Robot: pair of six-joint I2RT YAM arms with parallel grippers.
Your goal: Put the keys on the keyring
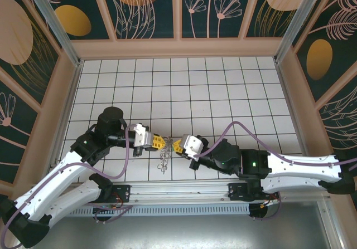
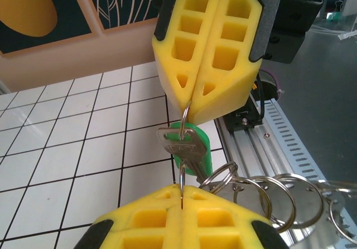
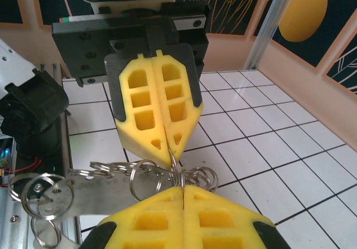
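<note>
Clamping the keyring [image 2: 184,115], left pincer [image 1: 161,142] and right pincer [image 1: 177,146] both closed, keys [image 2: 181,146] hanging from it

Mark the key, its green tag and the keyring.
key [image 2: 179,142]: left wrist view, on its silver head.
green tag [image 2: 204,151]: left wrist view, on its right edge behind the key.
keyring [image 2: 266,200]: left wrist view, where two rings overlap.

Left arm [image 1: 56,176] and right arm [image 1: 295,168] have white shells, black joints and a mauve cable [image 1: 231,125] each. The left pincer [image 1: 162,143] and right pincer [image 1: 178,146] carry yellow fingers [image 2: 195,43] with square and triangular cut-outs, backed in black. A green light [image 1: 254,163] glows on the right arm.
</note>
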